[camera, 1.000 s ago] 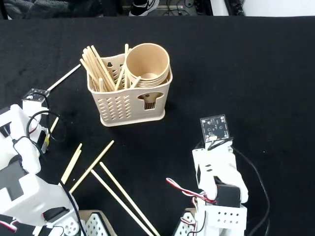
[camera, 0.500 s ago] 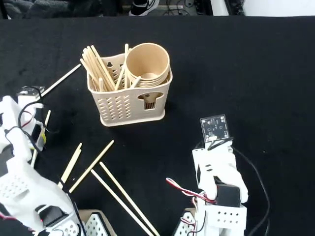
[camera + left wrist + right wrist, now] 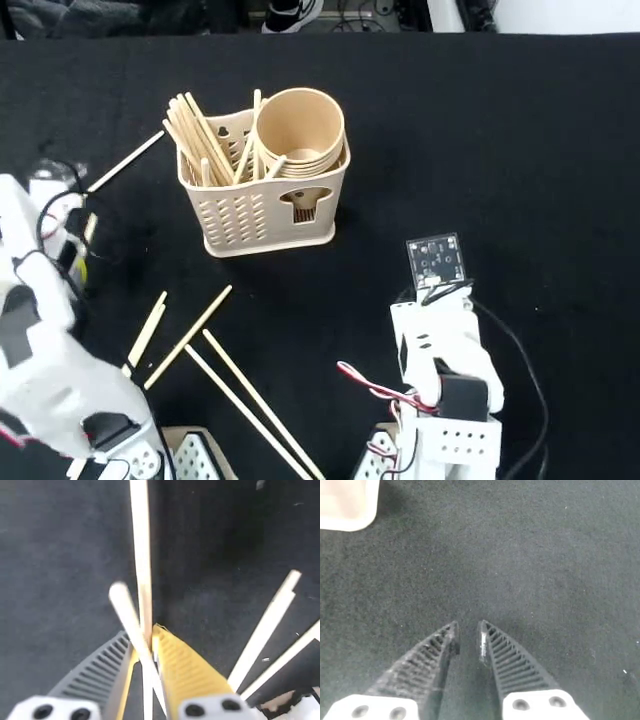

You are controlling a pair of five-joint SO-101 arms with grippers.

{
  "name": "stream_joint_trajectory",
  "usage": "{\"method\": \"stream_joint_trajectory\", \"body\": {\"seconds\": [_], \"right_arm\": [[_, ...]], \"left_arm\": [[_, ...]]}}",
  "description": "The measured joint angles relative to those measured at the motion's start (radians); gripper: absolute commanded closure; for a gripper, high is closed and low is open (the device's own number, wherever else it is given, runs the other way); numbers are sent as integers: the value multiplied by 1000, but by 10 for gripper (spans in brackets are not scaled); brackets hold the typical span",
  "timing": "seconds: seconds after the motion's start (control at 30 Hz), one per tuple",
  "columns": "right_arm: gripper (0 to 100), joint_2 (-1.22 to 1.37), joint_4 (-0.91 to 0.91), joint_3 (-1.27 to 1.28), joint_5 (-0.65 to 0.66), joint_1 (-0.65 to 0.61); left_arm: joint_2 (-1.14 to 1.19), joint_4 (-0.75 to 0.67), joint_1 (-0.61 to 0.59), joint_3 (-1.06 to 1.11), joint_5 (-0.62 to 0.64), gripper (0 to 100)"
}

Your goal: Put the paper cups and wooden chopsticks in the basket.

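The beige slotted basket (image 3: 262,205) stands at the middle of the black table. It holds stacked paper cups (image 3: 300,128) on one side and a bundle of wooden chopsticks (image 3: 198,138) on the other. At the table's left side, my left gripper (image 3: 84,240) (image 3: 144,636) is shut on a wooden chopstick (image 3: 124,611) that sticks out at a slant. Beyond its fingertips another chopstick (image 3: 126,160) (image 3: 141,555) lies on the table. My right gripper (image 3: 468,636) rests low over bare cloth right of the basket, fingers nearly together and holding nothing.
Several loose chopsticks (image 3: 186,338) (image 3: 264,630) lie near the front left, between the left arm and the right arm's base (image 3: 445,385). A corner of the basket (image 3: 347,505) shows in the right wrist view. The right half of the table (image 3: 540,170) is bare cloth.
The left arm has risen a little with its chopstick. The right arm has kept still.
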Motion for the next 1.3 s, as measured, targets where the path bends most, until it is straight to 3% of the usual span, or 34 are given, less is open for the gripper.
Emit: {"method": "stream_joint_trajectory", "body": {"seconds": [0.1,0.53,0.73,0.83,0.93,1.1,1.3], "right_arm": [[917,0,0,0,0,0],[917,0,0,0,0,0],[917,0,0,0,0,0],[917,0,0,0,0,0],[917,0,0,0,0,0],[917,0,0,0,0,0],[917,0,0,0,0,0]], "left_arm": [[-176,21,26,0,9,971],[-807,11,249,21,258,971],[-1013,-78,310,17,563,971],[-1158,-221,399,32,763,971],[-1277,-456,519,140,901,971],[-1336,-914,704,486,933,971],[-1335,-1258,743,891,933,969]]}}
